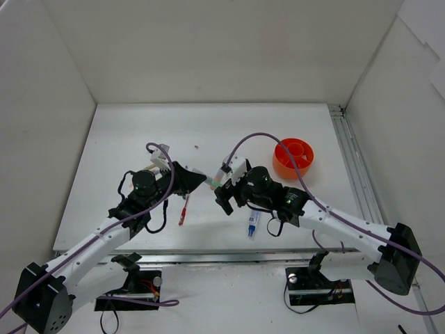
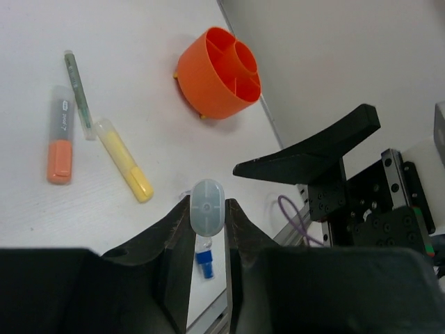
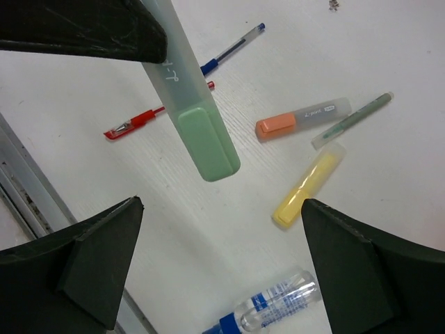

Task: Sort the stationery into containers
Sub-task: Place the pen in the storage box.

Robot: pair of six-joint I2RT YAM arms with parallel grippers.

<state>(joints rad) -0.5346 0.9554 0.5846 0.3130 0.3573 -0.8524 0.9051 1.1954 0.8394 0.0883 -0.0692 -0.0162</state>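
My left gripper (image 1: 197, 181) is shut on a green highlighter (image 3: 199, 124) and holds it above the table; its pale end cap shows between the fingers in the left wrist view (image 2: 207, 207). My right gripper (image 1: 227, 186) is open and empty, just right of the highlighter's green tip (image 1: 211, 181); it shows in its wrist view (image 3: 222, 257). On the table lie an orange highlighter (image 3: 300, 118), a grey-green pen (image 3: 352, 120), a yellow highlighter (image 3: 309, 188), a red pen (image 3: 149, 117), a blue pen (image 3: 233, 50) and a blue-capped clear one (image 3: 274, 306). The divided orange cup (image 1: 293, 156) stands at the right.
A metal rail (image 1: 351, 160) runs along the table's right edge and another along the near edge (image 1: 208, 252). White walls enclose the table on three sides. Purple cables loop off both arms.
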